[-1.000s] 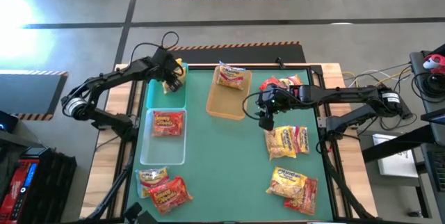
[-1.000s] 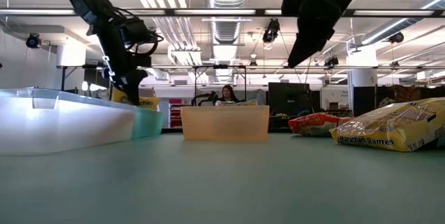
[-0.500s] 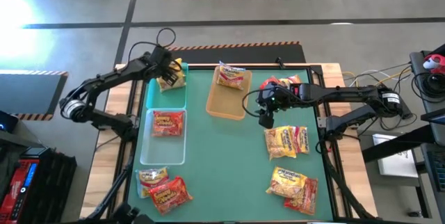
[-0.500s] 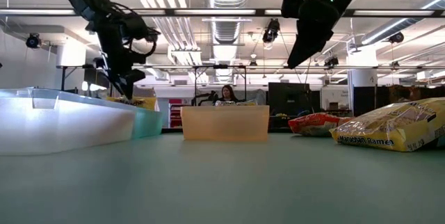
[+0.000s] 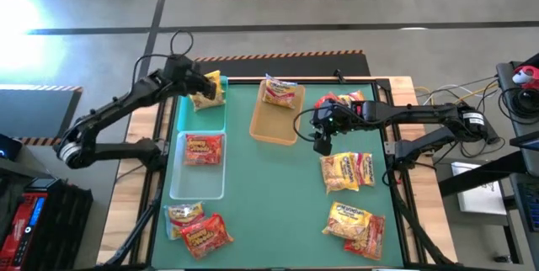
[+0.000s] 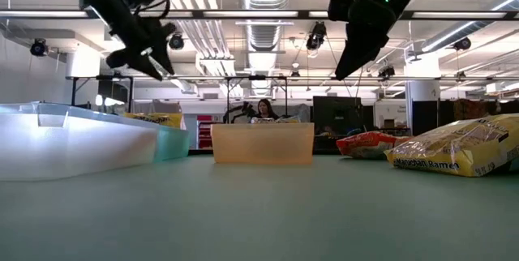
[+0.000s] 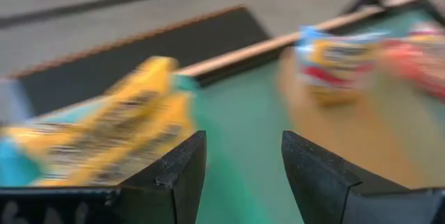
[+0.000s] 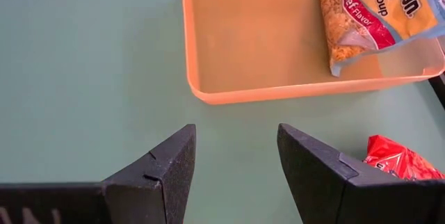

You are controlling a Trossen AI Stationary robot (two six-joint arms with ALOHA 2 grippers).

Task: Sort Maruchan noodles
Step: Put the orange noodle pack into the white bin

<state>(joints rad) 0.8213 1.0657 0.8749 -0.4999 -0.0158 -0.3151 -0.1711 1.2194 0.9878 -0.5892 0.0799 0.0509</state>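
Noodle packets are scattered all over the green table (image 5: pixel 278 187). Two overlapping yellow packets are lying at the far end of the teal tray (image 5: pixel 202 118), propped partly on its rim. A red packet (image 5: pixel 203 150) is in the clear tray (image 5: pixel 195 183), and an orange-and-red packet (image 5: pixel 280 92) is in the tan tray (image 5: pixel 271 124). Loose ones are left on the mat: a pair at the near left (image 5: pixel 198 226), two yellow ones (image 5: pixel 347 171) on the right side, more at the near right (image 5: pixel 356 225), and red ones (image 5: pixel 339 100) at the far right.

The left gripper (image 5: pixel 190 82) is raised just beside the yellow packets in the teal tray, fingers spread apart with nothing between them. The right gripper (image 5: pixel 322 142) is held above bare mat between the tan tray and the yellow pair, also spread wide and empty.

As for handling: these packets are probably very light, with crinkly, slippery film over a brittle noodle block. A hard squeeze could crack the block, and a pinch on the flat face could slide off. A better hold is likely got across one edge or a sealed end flap, where the film bunches up. A packet lying on another one is best taken from its raised, free edge.
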